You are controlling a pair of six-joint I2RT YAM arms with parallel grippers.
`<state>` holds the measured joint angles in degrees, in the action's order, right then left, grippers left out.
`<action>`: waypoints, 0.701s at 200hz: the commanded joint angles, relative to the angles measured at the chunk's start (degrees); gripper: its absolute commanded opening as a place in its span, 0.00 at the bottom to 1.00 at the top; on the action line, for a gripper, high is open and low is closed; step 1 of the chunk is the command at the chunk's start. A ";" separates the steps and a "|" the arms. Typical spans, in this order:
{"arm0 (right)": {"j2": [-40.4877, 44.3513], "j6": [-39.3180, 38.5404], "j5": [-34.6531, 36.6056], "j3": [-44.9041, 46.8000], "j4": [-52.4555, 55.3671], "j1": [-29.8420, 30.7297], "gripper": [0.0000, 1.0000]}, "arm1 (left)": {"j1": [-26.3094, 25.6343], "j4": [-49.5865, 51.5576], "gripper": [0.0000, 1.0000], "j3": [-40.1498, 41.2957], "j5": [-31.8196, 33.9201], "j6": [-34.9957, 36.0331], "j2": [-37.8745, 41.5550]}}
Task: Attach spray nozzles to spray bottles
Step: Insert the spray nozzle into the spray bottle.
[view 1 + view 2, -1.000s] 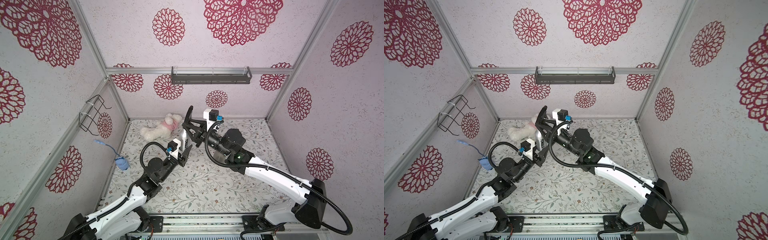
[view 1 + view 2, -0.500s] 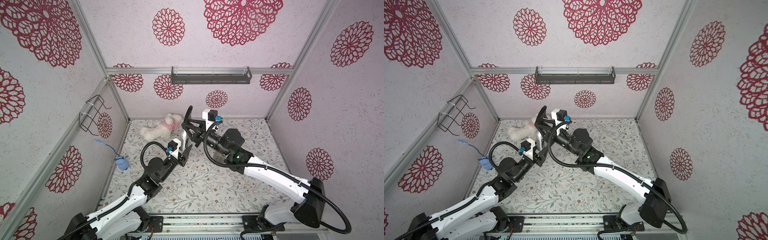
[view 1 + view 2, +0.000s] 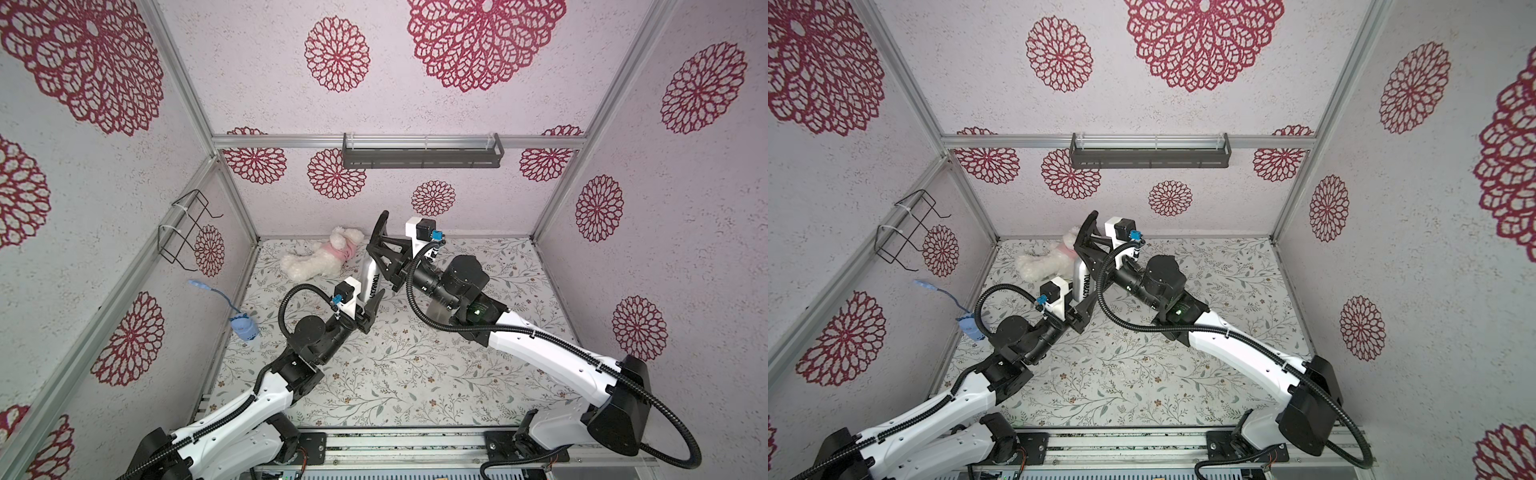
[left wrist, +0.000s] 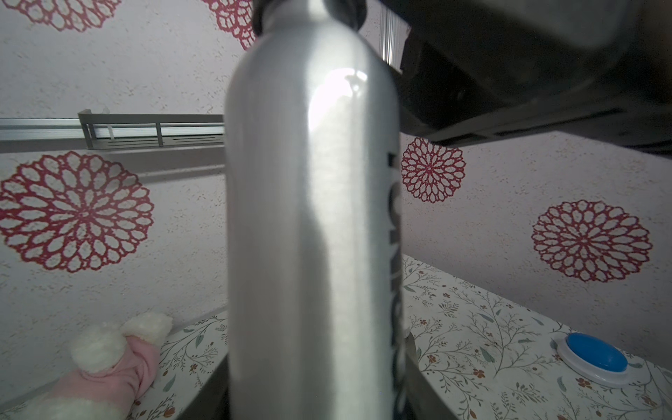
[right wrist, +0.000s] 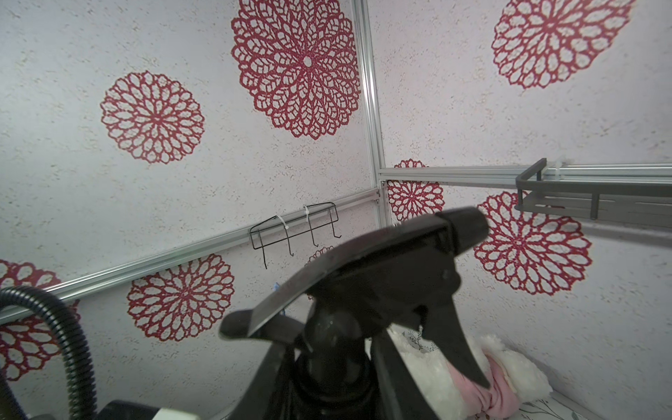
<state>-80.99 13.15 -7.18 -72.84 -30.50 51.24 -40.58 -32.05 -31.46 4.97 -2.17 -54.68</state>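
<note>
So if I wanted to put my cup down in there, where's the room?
The patterned table shows bare along its near edge between the two arms, and on the right side behind the right arm. It's crowded at the back-left: the plush toy, the silver bottle and both tools meet there. A blue button sits farther right.

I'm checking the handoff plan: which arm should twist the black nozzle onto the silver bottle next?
Right, probably. The right gripper already clamps the black nozzle atop the silver bottle, while the left gripper holds the bottle's base.
</note>
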 commanded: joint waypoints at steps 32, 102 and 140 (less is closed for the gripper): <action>1.91 5.05 -1.66 2.44 -5.39 0.37 0.27 | -0.29 -6.52 0.26 0.15 1.80 -0.91 -0.13; 1.45 6.88 2.69 4.55 -11.57 5.58 0.27 | -0.29 -12.53 0.26 -1.41 1.15 -0.73 -3.75; 1.69 -1.46 8.99 3.26 -4.81 7.38 0.27 | -0.29 -11.01 0.25 -1.41 1.13 -0.20 -2.29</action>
<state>-80.79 16.38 -1.91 -68.79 -39.38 57.47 -40.64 -38.96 -30.96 5.43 -2.59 -58.59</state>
